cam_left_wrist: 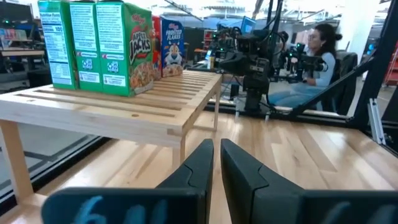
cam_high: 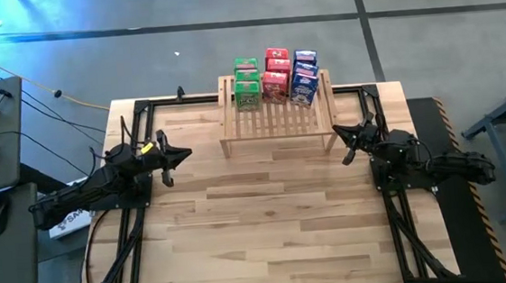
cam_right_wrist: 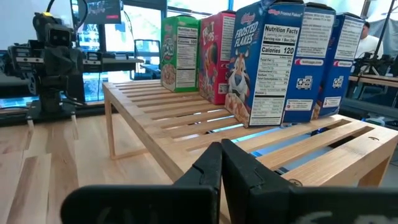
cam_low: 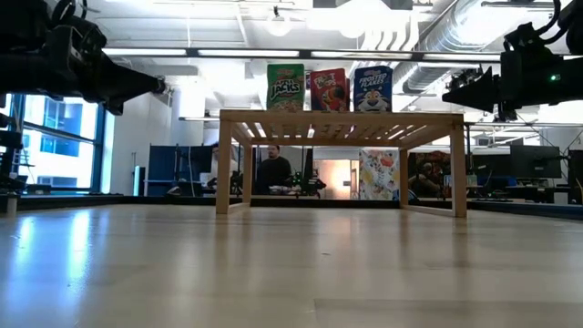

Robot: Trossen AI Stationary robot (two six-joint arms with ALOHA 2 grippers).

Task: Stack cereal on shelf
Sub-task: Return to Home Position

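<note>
Spreading beneath both my arms is the broad table [cam_high: 268, 222]. It is made of pale wood planks in staggered strips, smooth enough to shine in the low view, with a black metal frame along its edges.

Ahead of my two claws, and between them, stands the low light-wood shelf [cam_high: 279, 126]. It has square legs, a flat rim and a top of thin parallel slats with gaps between them.

On the part of the slats farthest from my claws, small rectangular cardboard cereal boxes stand upright in three rows, each three deep. The green boxes [cam_high: 246, 81] are on the side toward my left claw, the red boxes [cam_high: 277, 74] are in the middle, and the blue-and-white boxes [cam_high: 305, 76] are toward my right claw. The rows sit just beside one another. The boxes have flat printed panels and crisp folded edges.

My left claw [cam_high: 177, 156] hangs above the table off the shelf's near corner on my left, apart from the wood. Its two dark, matte, wedge-shaped fingers [cam_left_wrist: 199, 165] are drawn nearly together with only a thin slit between them, and they hold nothing.

My right claw [cam_high: 345, 143] hangs likewise off the opposite near corner. Its fingers [cam_right_wrist: 208, 168] are pressed just as narrow and hold nothing.
</note>
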